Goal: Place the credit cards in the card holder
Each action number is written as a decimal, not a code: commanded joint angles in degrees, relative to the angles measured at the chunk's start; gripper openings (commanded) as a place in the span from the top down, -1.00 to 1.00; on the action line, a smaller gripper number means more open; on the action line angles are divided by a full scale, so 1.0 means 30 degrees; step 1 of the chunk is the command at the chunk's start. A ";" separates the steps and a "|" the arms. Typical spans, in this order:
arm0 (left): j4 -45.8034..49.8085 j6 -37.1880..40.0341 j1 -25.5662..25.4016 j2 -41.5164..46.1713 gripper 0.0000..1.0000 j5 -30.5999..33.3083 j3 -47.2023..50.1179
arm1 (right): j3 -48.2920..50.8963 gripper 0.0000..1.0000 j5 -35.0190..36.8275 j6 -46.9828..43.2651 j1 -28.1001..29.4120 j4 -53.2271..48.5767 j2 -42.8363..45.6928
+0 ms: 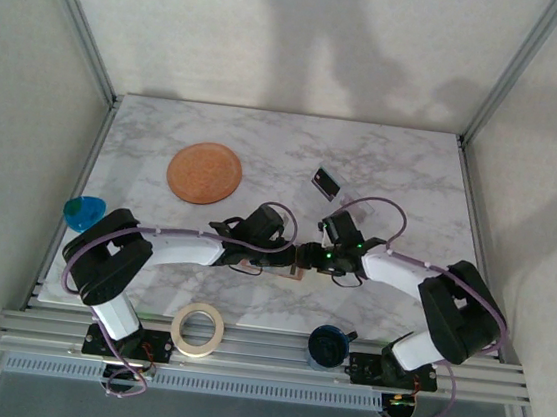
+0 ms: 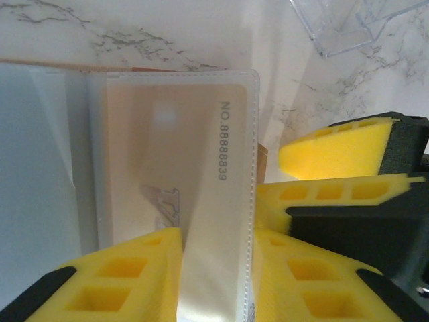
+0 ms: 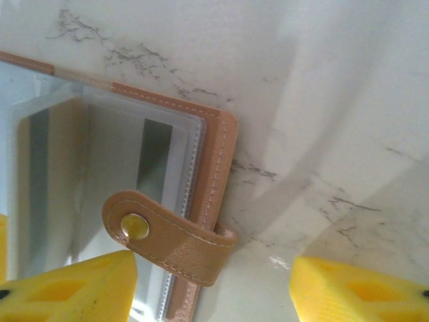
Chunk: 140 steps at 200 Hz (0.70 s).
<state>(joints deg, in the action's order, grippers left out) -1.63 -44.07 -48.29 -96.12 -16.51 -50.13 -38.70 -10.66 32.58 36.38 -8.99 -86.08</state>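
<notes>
Progress: whitish card (image 2: 174, 154) sitting in card holder (image 3: 214, 168) sleeve; dark card (image 1: 327, 183) lying loose at holder's 1 o'clock, so work remaining. Arms reaching inward & meeting over holder at table (image 1: 413, 174) 6 o'clock: left gripper (image 2: 216, 255) narrow, straddling clear sleeve, grip unclear; right gripper (image 3: 213, 261) hanging wide, empty.

Tan card holder (image 3: 216, 168) under parted claw (image 3: 213, 263)
</notes>
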 commanded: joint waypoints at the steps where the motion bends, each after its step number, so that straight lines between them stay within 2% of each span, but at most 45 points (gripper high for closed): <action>1: -0.0145 0.0240 -0.0103 0.0149 0.36 -0.0037 0.0340 | 0.0418 -0.17 0.2894 0.0448 0.0325 0.1562 -0.0571; 72: -0.0697 0.0311 -0.0133 -0.1281 0.28 -0.0517 -0.0156 | 0.1862 -0.12 0.7902 0.2428 0.0327 0.0762 0.1966; 101: -0.1141 0.0160 -0.0192 -0.1926 0.21 -0.0825 -0.0503 | 0.2277 -0.13 0.8225 0.2948 0.0302 0.0684 0.2549; 117: -0.1295 0.0112 -0.0251 -0.2004 0.11 -0.1011 -0.0746 | 0.2704 -0.14 0.7772 0.3159 0.0297 0.1049 0.3142; 140: -0.1253 0.0134 -0.0309 -0.1721 0.08 -0.1022 -0.0949 | 0.2882 -0.14 0.6834 0.3087 0.0044 0.1131 0.3920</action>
<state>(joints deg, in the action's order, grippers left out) -4.95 -43.92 -48.47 -101.06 -18.65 -51.46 -30.94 10.44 40.56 37.54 -5.58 -76.95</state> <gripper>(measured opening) 0.454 0.570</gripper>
